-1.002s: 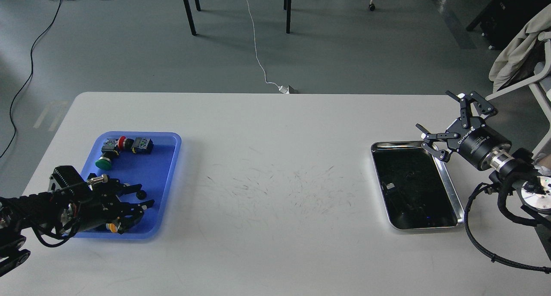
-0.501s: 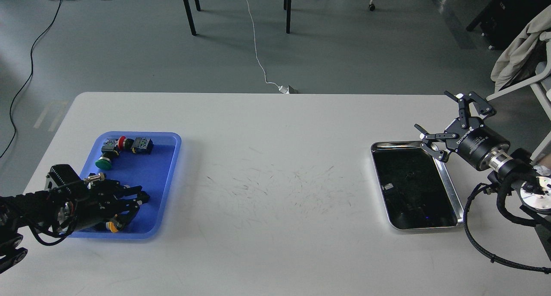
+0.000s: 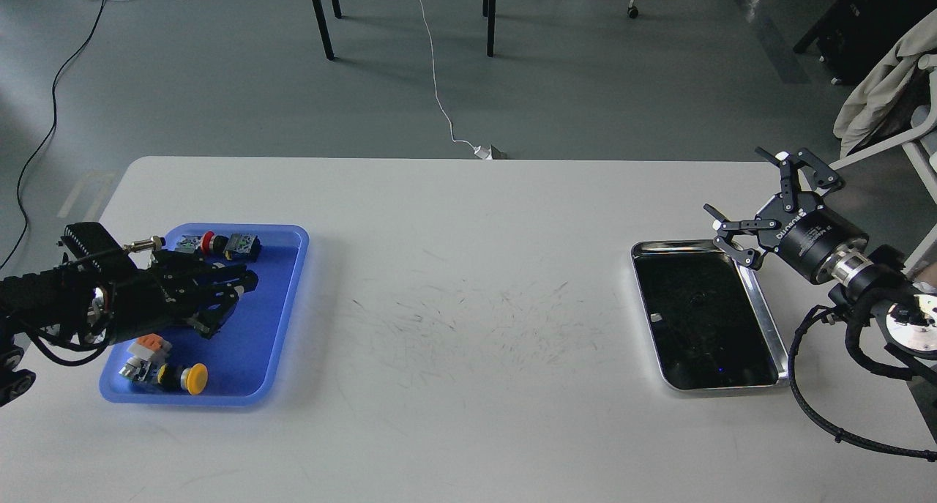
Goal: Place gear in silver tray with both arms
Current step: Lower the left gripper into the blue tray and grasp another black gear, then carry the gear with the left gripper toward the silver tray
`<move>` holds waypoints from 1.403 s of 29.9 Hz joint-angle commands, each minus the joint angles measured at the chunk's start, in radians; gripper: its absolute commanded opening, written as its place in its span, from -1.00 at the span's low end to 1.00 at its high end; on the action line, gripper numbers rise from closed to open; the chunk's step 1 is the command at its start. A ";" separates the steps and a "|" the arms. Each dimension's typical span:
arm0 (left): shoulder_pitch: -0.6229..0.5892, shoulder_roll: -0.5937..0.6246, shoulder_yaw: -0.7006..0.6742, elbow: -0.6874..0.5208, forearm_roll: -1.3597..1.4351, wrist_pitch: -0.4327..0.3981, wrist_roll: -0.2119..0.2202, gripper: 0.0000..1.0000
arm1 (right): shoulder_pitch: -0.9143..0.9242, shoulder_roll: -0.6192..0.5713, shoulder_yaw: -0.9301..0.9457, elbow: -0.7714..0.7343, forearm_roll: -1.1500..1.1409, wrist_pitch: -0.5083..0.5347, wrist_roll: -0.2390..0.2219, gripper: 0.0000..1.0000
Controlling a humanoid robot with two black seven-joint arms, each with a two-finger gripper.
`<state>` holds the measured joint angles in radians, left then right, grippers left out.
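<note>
My left gripper (image 3: 244,283) hovers over the blue tray (image 3: 252,342) at the table's left, its fingers drawn together. A small dark round piece, the gear (image 3: 250,277), sits at their tip, hard to tell from the black fingers. The silver tray (image 3: 673,246) lies at the table's right with a dark reflective bottom and nothing big in it. My right gripper (image 3: 733,182) is open and empty, just above the silver tray's far right corner.
In the blue tray lie a red button switch (image 3: 207,242), a yellow button (image 3: 193,377) and an orange and white part (image 3: 143,349). The middle of the white table (image 3: 468,313) shows only scratch marks. A chair with cloth (image 3: 886,86) stands at the right.
My left gripper shut on the small dark piece in the blue tray, then rose and moved toward the tray's far side, uncovering the yellow button. The right gripper barely shifted.
</note>
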<state>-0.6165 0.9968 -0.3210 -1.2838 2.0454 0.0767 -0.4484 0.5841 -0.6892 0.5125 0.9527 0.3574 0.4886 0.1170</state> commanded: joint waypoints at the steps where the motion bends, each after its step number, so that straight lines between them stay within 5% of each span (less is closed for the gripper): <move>1: -0.072 0.023 -0.004 -0.176 -0.027 -0.078 0.055 -0.71 | 0.000 -0.021 0.001 0.006 0.000 0.000 0.000 0.95; 6: -0.112 -0.117 -0.001 -0.282 -0.034 -0.141 0.166 -0.71 | 0.003 -0.053 0.001 -0.002 -0.005 0.000 0.000 0.95; 15: -0.154 -0.484 0.011 -0.194 -0.025 -0.244 0.258 -0.70 | 0.008 -0.085 0.003 -0.011 -0.075 0.000 0.000 0.95; 34: -0.160 -0.997 0.135 0.144 0.025 -0.245 0.267 -0.70 | 0.008 -0.081 0.024 -0.009 -0.075 0.000 0.001 0.95; 42: -0.166 -0.997 0.134 0.320 0.022 -0.221 0.260 -0.69 | 0.008 -0.085 0.038 -0.009 -0.075 0.000 0.001 0.95</move>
<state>-0.7794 0.0007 -0.1848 -1.0145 2.0710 -0.1507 -0.1870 0.5929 -0.7720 0.5469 0.9435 0.2821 0.4886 0.1183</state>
